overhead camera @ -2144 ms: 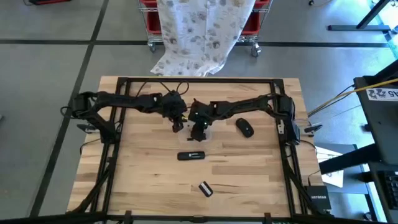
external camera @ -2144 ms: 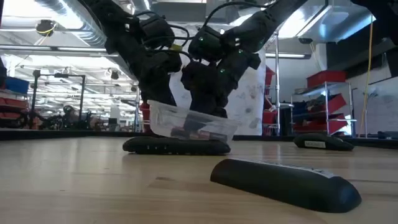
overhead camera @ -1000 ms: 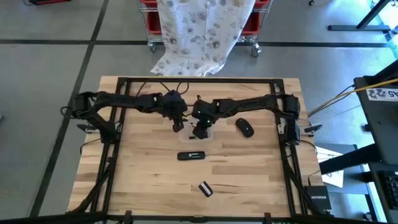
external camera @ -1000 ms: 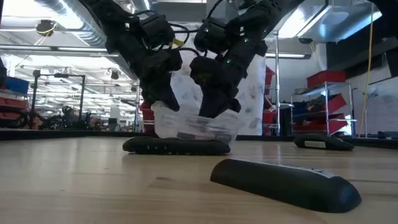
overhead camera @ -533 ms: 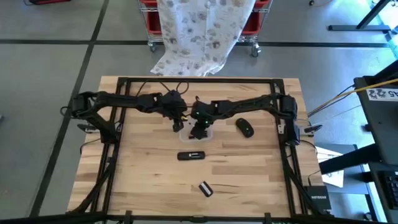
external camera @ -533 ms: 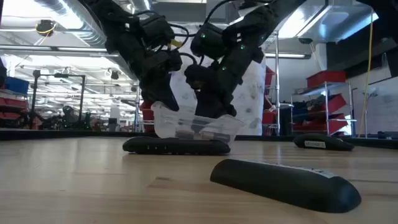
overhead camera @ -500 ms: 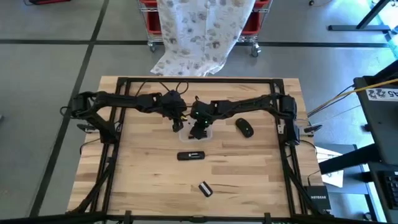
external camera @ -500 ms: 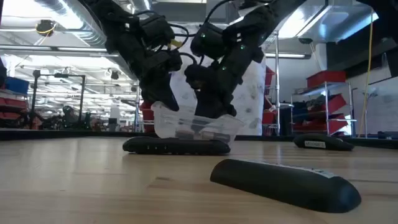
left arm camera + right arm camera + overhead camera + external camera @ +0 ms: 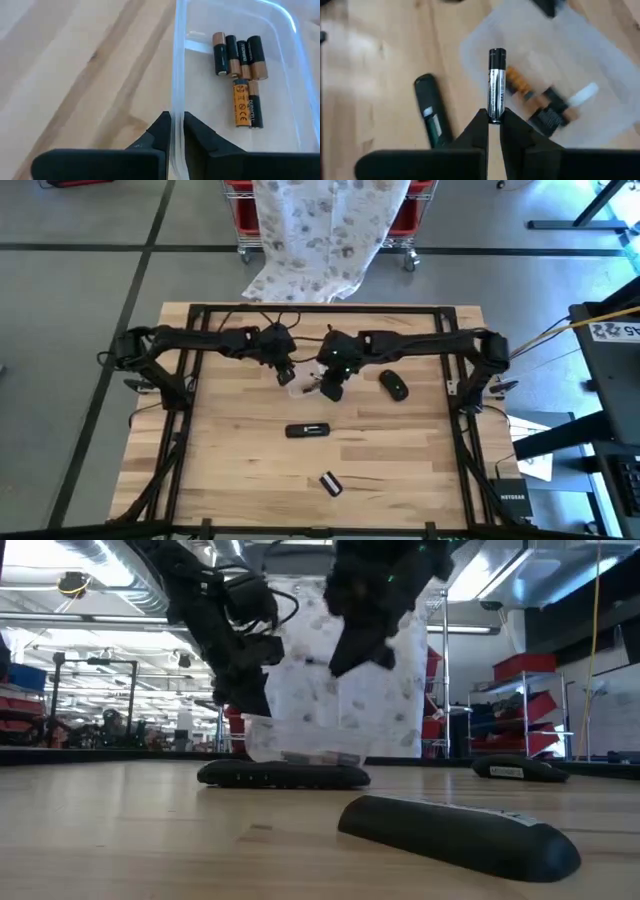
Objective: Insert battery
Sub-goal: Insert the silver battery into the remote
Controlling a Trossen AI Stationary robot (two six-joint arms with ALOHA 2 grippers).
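Risen from the tub (image 9: 280,75), my right jaws (image 9: 493,119) pinch one battery (image 9: 496,82) by its end; it could pivot loose. Left jaws (image 9: 176,131) clamp the rim.

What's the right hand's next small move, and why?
Probably carry the battery toward the remote lying nearer the front edge. The right hand already pinches it, lifted clear above the clear tub, whose rim the left hand grips.

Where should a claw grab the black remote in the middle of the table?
Across the remote's narrow middle, coming straight down from above. It lies flat, long and slim with bare wood along both long sides, so I'd guess a claw closes easily over its width.
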